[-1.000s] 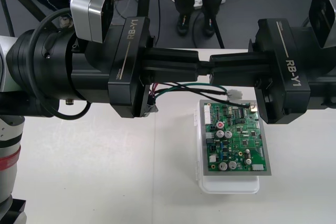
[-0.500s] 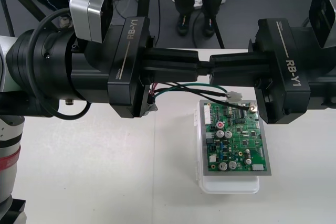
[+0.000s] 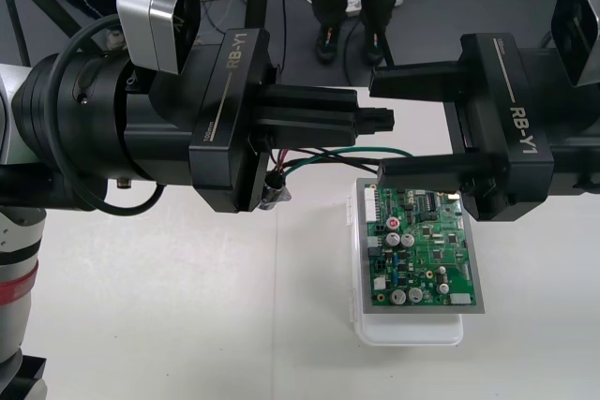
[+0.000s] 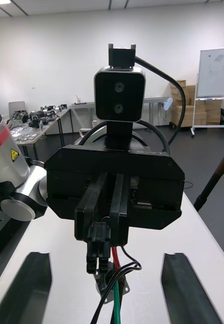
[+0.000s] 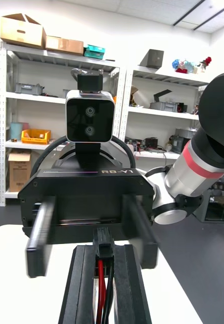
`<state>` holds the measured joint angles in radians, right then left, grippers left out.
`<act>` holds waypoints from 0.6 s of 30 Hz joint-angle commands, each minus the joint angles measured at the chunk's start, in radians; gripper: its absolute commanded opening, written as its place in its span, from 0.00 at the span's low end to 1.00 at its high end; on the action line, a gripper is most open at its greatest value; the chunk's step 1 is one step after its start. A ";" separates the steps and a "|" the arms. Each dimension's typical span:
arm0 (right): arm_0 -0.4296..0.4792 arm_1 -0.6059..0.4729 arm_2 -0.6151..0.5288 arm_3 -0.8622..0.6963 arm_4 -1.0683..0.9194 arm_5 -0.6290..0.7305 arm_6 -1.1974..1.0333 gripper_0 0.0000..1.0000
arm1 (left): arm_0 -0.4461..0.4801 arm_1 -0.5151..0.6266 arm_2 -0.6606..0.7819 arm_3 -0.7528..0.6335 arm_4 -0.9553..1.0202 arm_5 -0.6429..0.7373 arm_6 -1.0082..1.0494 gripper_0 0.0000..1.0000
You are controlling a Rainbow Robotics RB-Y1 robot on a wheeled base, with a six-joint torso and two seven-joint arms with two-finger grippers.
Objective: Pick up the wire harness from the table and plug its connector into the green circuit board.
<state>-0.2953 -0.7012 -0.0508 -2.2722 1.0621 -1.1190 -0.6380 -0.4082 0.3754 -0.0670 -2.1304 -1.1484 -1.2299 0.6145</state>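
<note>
pinching the harness plug (image 5: 103, 243), left gripper (image 3: 379, 122) sits between right gripper's (image 4: 107, 284) spread fingers (image 4: 185, 291).

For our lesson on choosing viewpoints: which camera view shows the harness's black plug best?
The right wrist view: the black plug faces it, clamped in the left gripper, with the wires hanging below. The left wrist view shows its rear between that gripper's fingers; the front view shows a small dark block at their ends.

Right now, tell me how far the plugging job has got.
Done: the harness is off the table, clamped in the left gripper, its plug at the tip. In hand: the open right gripper straddles that plug. Left: seating the plug in the green circuit board.
</note>
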 commanded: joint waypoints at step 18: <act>0.074 -0.083 -0.046 0.040 -0.018 -0.062 0.017 1.00 | 0.034 0.123 -0.017 -0.032 0.018 0.056 -0.035 0.00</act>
<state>-0.2685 -0.7127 -0.0557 -2.2297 1.0614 -1.1626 -0.6380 -0.4019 0.4420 -0.0671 -2.1304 -1.1430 -1.2272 0.6145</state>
